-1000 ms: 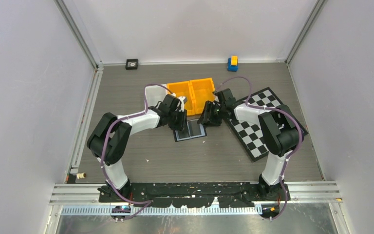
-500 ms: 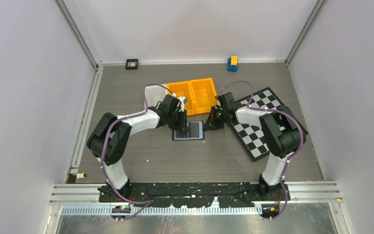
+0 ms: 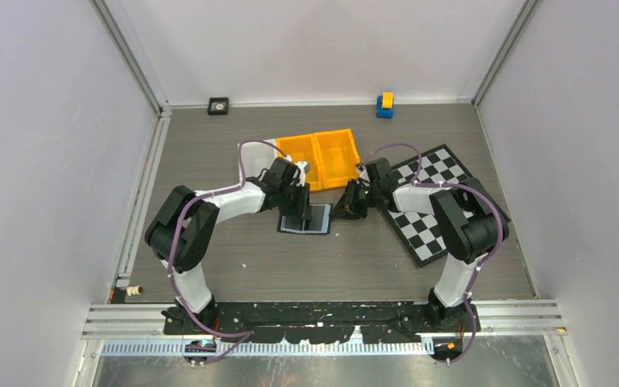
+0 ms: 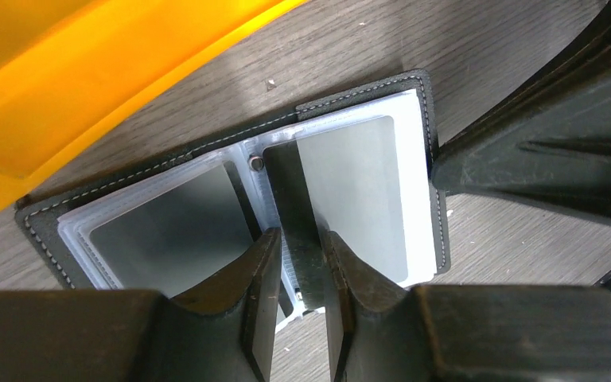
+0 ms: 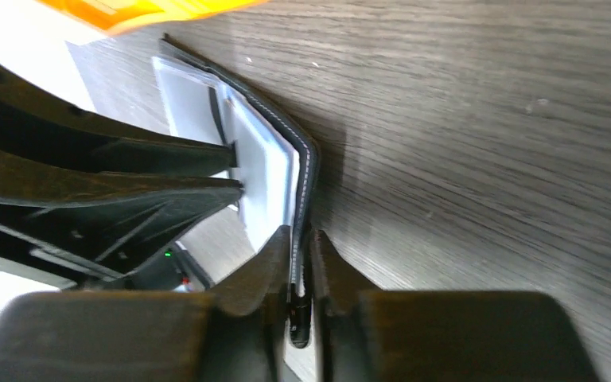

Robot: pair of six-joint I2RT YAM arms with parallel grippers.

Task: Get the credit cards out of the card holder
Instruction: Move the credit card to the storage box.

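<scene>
The card holder (image 3: pixel 294 224) lies open on the table, black with pale inner panels (image 4: pixel 167 231). My left gripper (image 3: pixel 300 208) stands over its middle, and in the left wrist view (image 4: pixel 298 270) its jaws are part open around the edge of a dark credit card (image 4: pixel 286 199) standing up from the sleeves. A grey card (image 4: pixel 350 199) lies flat in the right panel. My right gripper (image 3: pixel 343 208) is at the holder's right edge. In the right wrist view (image 5: pixel 298 270) it is shut on the black stitched cover (image 5: pixel 306 175), which lies nearly flat on the table.
Two orange bins (image 3: pixel 320 157) stand just behind the holder. A checkerboard mat (image 3: pixel 427 214) lies to the right. A blue and yellow toy (image 3: pixel 384 105) and a black square block with a ring (image 3: pixel 218 106) sit at the back wall.
The holder has shifted a little left and looks about as wide as before. My right gripper has moved a little towards me. My left gripper has stayed over the middle.
</scene>
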